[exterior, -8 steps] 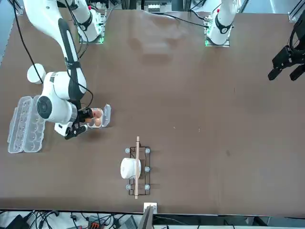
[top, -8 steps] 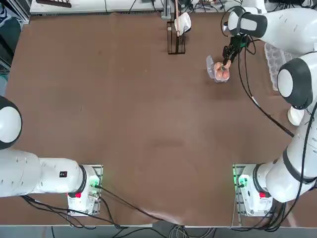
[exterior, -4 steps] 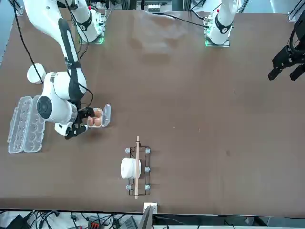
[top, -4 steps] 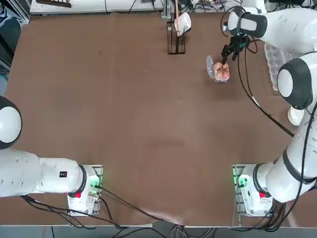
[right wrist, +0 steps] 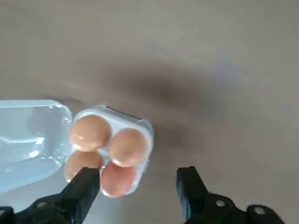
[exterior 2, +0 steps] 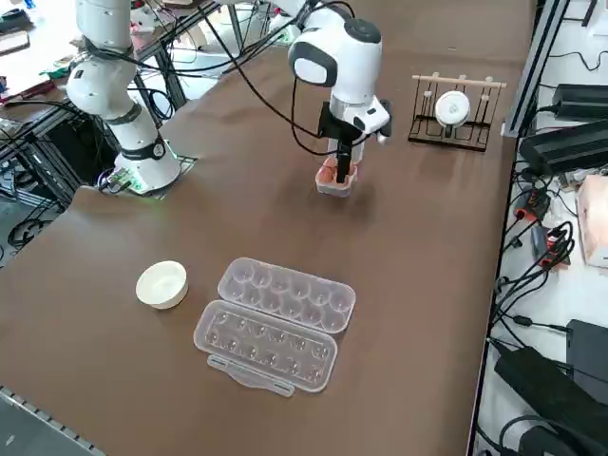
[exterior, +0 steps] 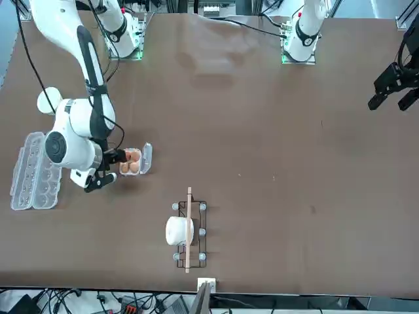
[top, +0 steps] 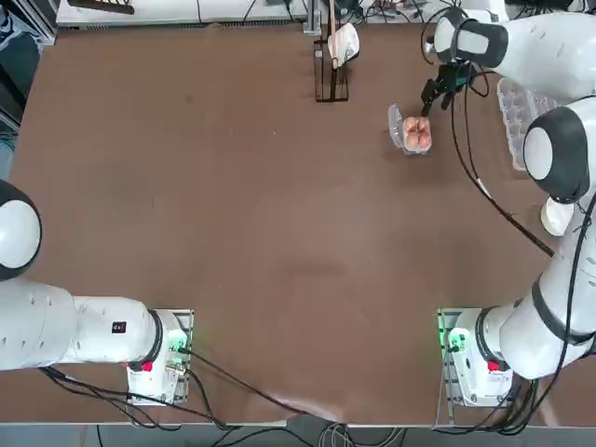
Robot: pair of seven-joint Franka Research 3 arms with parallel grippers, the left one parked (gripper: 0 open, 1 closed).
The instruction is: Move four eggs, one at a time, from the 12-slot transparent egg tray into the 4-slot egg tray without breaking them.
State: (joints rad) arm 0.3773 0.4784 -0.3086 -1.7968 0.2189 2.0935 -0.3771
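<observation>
The small square clear plastic four-cup tray (top: 415, 136) is seen filled with orange-brown eggs (top: 417, 133), its flap lid opened to the left. The right arm's black two-finger gripper (top: 431, 94) is held just above-right of it, apart.

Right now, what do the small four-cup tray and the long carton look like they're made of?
The 4-slot egg tray looks like thin clear plastic: its open flap lid shows glossy highlights and the table shows through. The 12-slot transparent egg tray looks the same: see-through, moulded cups, glossy. The open right end effector hangs beside the small tray.
</observation>
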